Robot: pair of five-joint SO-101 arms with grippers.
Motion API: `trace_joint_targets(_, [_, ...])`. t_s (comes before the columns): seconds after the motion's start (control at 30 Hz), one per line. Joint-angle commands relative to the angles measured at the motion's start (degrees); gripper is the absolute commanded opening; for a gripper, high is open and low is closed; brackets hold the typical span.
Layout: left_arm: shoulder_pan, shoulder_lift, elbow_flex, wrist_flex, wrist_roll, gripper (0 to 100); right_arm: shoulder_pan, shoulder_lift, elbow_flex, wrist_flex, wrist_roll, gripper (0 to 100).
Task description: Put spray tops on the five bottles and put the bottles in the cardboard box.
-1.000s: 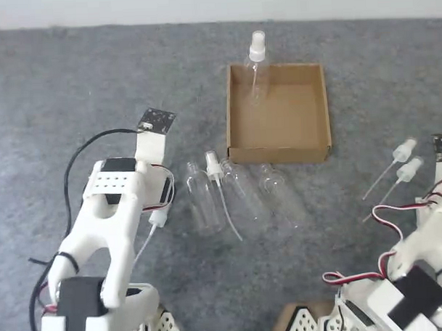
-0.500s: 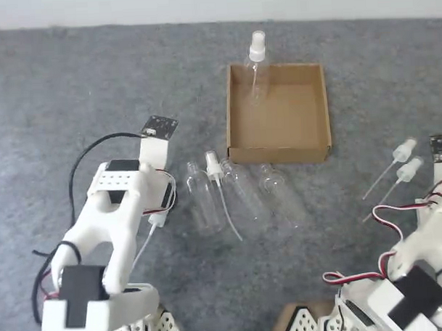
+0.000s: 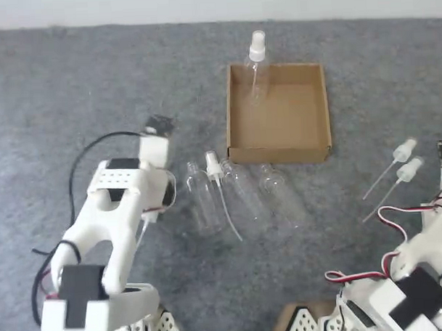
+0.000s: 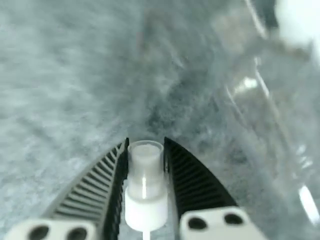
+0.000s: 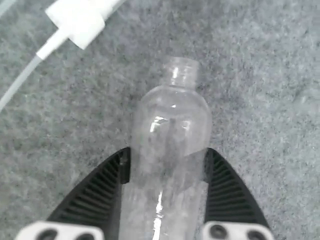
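drawn back slightly, left claw [image 4: 145, 144] clamps a spray top [image 4: 145, 182] (right claw [image 5: 167, 156] opens over a bottle [image 5: 173, 112]).

I see soft, even light over the bench [image 3: 73, 83]. Shadows are faint. Small glints sit on the bottle [image 5: 170, 150]

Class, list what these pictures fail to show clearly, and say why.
Left wrist view: the spray top in the left claw has its tube cut off by the edge.
Same view: the loose bottles beyond are blurred.
Right wrist view: the bottle under the right claw has its base cut off by the edge.
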Motion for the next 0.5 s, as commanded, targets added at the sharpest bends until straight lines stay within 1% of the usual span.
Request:
trace_joint_targets(0.0, [3.7, -9.1, -8.0, 7.3, 5.1, 1, 1.2, 0.4, 0.2, 4.2, 0.4, 20.6])
trace_joint_targets(0.07, [6.2, -11.5, -10.1, 9.5, 6.2, 1, 1.2, 0.2, 0.0, 5.6, 0.4, 21.7])
trace_joint_targets(0.13, [6.2, -12.7, -9.3, 8.8, 6.1, 1, 1.2, 0.2, -0.1, 5.7, 0.4, 22.0])
trace_joint_targets(0.27, [3.5, -12.8, -5.0, 3.2, 5.9, 1, 1.3, 0.2, -0.2, 5.8, 0.4, 22.0])
trace_joint_targets(0.37, [2.6, -13.2, -2.4, 0.9, 5.8, 1, 0.8, 0.1, -1.4, 6.5, 0.3, 22.0])
trace_joint_targets(0.47, [2.7, -13.2, -0.8, -0.4, 5.9, 1, -1.5, 0.1, -5.6, 11.5, -2.3, 22.1])
